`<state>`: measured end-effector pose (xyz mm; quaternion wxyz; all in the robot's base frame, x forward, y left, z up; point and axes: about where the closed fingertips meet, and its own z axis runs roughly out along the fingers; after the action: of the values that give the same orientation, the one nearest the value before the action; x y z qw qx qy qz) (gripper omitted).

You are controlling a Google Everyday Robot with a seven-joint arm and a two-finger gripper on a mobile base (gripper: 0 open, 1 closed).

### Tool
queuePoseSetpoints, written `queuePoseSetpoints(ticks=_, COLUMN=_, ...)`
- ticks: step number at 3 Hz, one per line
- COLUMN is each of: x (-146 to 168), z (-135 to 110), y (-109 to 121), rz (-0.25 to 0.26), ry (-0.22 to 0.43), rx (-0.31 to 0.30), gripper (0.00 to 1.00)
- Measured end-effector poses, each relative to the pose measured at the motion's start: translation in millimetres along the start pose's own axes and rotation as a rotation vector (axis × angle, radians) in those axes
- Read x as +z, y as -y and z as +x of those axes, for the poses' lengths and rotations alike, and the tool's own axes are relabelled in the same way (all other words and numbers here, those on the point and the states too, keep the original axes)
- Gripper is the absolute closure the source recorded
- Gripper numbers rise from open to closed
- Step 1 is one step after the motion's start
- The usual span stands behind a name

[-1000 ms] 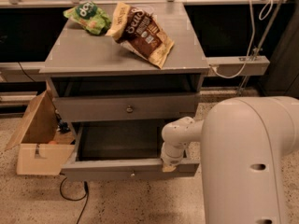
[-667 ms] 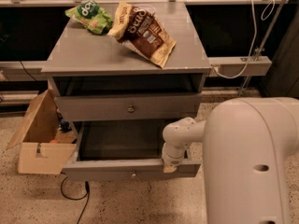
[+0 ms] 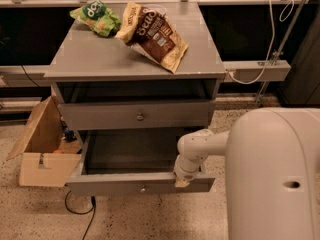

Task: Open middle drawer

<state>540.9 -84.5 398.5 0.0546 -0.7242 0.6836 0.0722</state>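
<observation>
The grey cabinet (image 3: 100,59) has three levels, the lower two with drawers. The middle drawer (image 3: 100,116) has a medium-height front with a small round knob (image 3: 140,116), and it sits pushed in under a dark recess at the top. Below it the taller bottom drawer (image 3: 110,185) is pulled out, showing its empty inside. My gripper (image 3: 181,182) is at the end of the white arm (image 3: 200,146). It rests at the top edge of the bottom drawer's front, right of centre, below and to the right of the middle drawer's knob.
A brown snack bag (image 3: 157,34) and a green snack bag (image 3: 95,16) lie on the cabinet top. An open cardboard box (image 3: 42,149) stands on the floor left of the cabinet. A black cable (image 3: 80,211) lies on the floor in front. My white body (image 3: 275,179) fills the lower right.
My arm has shifted slightly. My gripper stays at the front edge of the open bottom drawer. The middle drawer has not visibly moved.
</observation>
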Motion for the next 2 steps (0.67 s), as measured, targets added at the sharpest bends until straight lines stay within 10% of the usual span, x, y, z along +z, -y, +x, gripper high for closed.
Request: queuePoseSetpoints(ticks=2, x=0.3, z=-1.1, y=-4.9, rz=0.000, ry=0.017, rx=0.018, gripper=0.81)
